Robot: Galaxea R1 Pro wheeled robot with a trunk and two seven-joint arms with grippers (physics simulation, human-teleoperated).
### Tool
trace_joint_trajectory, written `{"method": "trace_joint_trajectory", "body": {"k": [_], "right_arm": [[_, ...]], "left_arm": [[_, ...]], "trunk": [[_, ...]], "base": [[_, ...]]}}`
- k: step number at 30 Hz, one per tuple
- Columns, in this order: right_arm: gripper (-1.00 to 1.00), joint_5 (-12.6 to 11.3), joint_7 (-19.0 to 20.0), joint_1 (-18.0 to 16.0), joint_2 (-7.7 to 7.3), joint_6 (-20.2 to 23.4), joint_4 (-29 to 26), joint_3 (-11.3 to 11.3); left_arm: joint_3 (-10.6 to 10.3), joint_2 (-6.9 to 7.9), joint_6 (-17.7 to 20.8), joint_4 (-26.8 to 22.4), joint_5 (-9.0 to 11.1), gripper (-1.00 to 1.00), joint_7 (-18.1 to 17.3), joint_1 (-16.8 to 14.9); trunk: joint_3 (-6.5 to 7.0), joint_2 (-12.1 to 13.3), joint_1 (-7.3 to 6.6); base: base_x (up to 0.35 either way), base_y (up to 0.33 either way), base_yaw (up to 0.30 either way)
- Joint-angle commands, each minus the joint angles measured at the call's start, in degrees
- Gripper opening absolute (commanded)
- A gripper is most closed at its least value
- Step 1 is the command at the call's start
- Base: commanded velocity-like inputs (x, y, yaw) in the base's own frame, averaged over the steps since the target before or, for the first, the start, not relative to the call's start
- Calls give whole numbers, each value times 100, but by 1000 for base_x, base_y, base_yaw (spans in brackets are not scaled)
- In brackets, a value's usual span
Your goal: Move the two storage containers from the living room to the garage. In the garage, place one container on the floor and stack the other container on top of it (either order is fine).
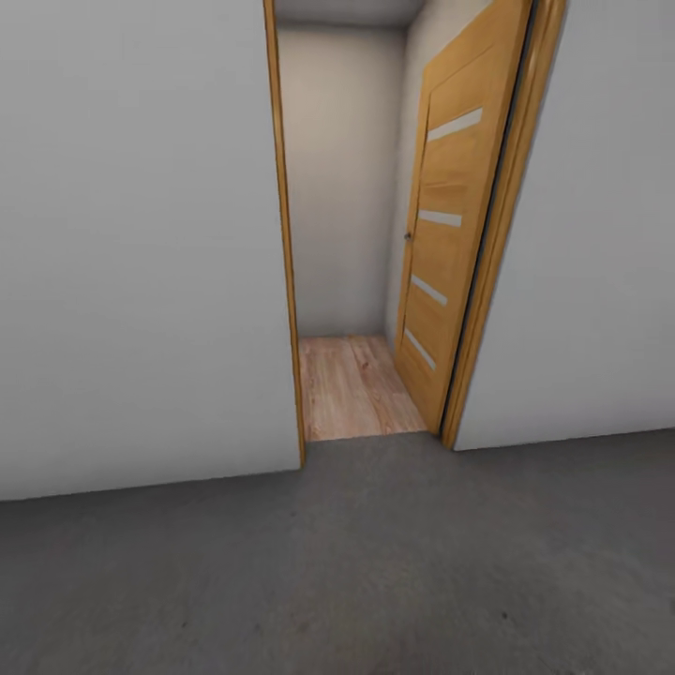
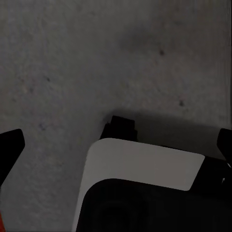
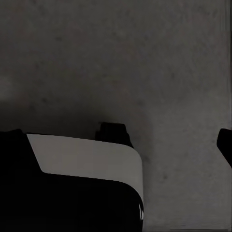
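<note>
No brand, label or writing can be read anywhere; the door [image 1: 448, 234] carries only four pale horizontal strips set into its honey-coloured wood panels, and a small dark handle sits on its edge.

The head view looks across the floor [image 1: 356, 562] of the garage, a dark grey, matt, faintly mottled concrete that runs up to plain white-grey walls [image 1: 131, 244] on both sides of a doorway [image 1: 347, 234]; the doorway has a wooden frame [image 1: 284, 234], and the door stands swung inward against the right side of the opening. Beyond the threshold a short strip of light wood-plank flooring [image 1: 352, 384] begins exactly where the concrete ends; it leads to a cream end wall [image 1: 337, 178] close behind.

The opening itself is unobstructed; the open door narrows it slightly on the right.

In the left wrist view the concrete lies below the camera, with a white and black part of the robot's own body [image 2: 145, 164] over it; dark tips of the left fingers [image 2: 10, 145] show at the two side edges, set wide apart with nothing between them; a sliver of orange-red [image 2: 2, 223] shows at one corner, too small to identify. In the right wrist view the same concrete and a similar white and black body part [image 3: 87, 159] appear; one dark tip of the right fingers [image 3: 225, 142] shows at one edge; the other blends into the dark body part, so I cannot tell their spread.
</note>
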Motion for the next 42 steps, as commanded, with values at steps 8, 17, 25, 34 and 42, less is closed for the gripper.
{"method": "trace_joint_trajectory", "body": {"k": [8,17,25,34,42], "right_arm": [[100,-53,-4,-7,5,-28,18,45],[100,-53,-4,-7,5,-28,18,44],[100,-53,-4,-7,5,-25,18,44],[100,-121,-4,-7,5,-28,18,36],[100,-223,-4,-7,4,-34,18,36]], "left_arm": [[-2,1,15,0,34,100,9,-3],[-2,-29,15,0,34,100,9,-3],[-2,-43,15,0,34,100,9,-3],[-13,-43,15,0,8,100,-7,-3],[-15,-43,15,0,5,100,-8,-3]], "trunk": [[-5,-3,0],[-5,-3,0],[-5,-3,0],[-5,-3,0],[-5,-3,0]], "base": [[0,0,-287],[0,0,-287],[1,0,-272],[223,0,-34],[306,0,-1]]}}
